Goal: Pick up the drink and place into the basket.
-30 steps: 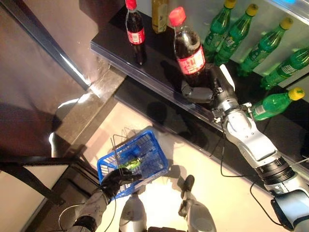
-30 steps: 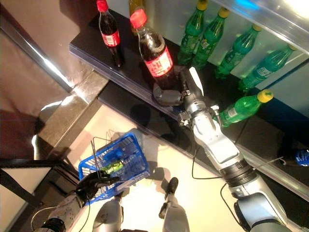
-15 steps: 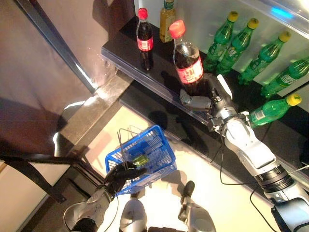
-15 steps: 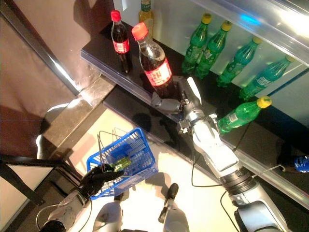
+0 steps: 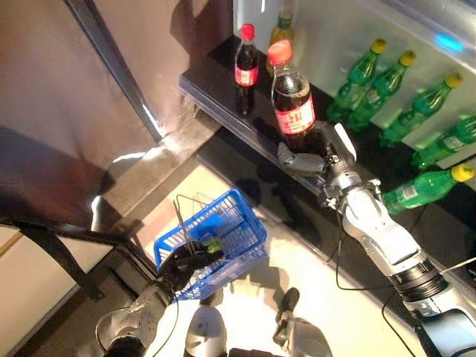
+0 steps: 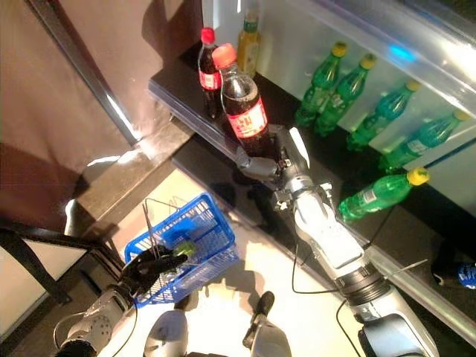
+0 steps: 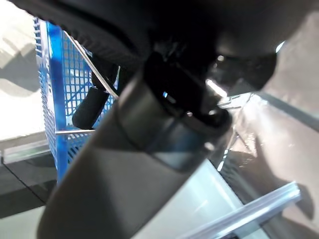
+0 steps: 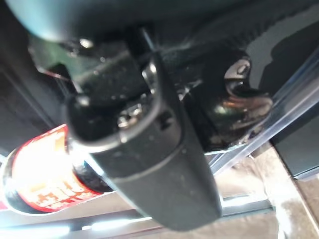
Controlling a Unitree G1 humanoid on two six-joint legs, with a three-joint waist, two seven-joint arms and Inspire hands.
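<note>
A large dark cola bottle (image 5: 292,104) with a red cap and red label stands upright in my right hand (image 5: 318,155), whose fingers are curled round its base just off the black shelf (image 5: 216,82). The right wrist view shows the bottle's label (image 8: 37,181) past the hand. Lower left, my left hand (image 5: 187,262) is shut on the wire handle of a blue mesh basket (image 5: 236,236). A small green item (image 5: 213,242) lies in the basket by that hand. The left wrist view shows the basket's blue wall (image 7: 55,114).
A smaller cola bottle (image 5: 246,68) and a yellow bottle (image 5: 281,30) stand on the shelf's far end. Several green bottles (image 5: 358,78) line the back, and one green bottle (image 5: 425,186) stands upright to the right. A dark metal rail (image 5: 67,238) crosses the lower left.
The whole scene has shifted in the picture, so the camera has moved. My right hand still holds the cola bottle and my left hand still holds the basket handle.
</note>
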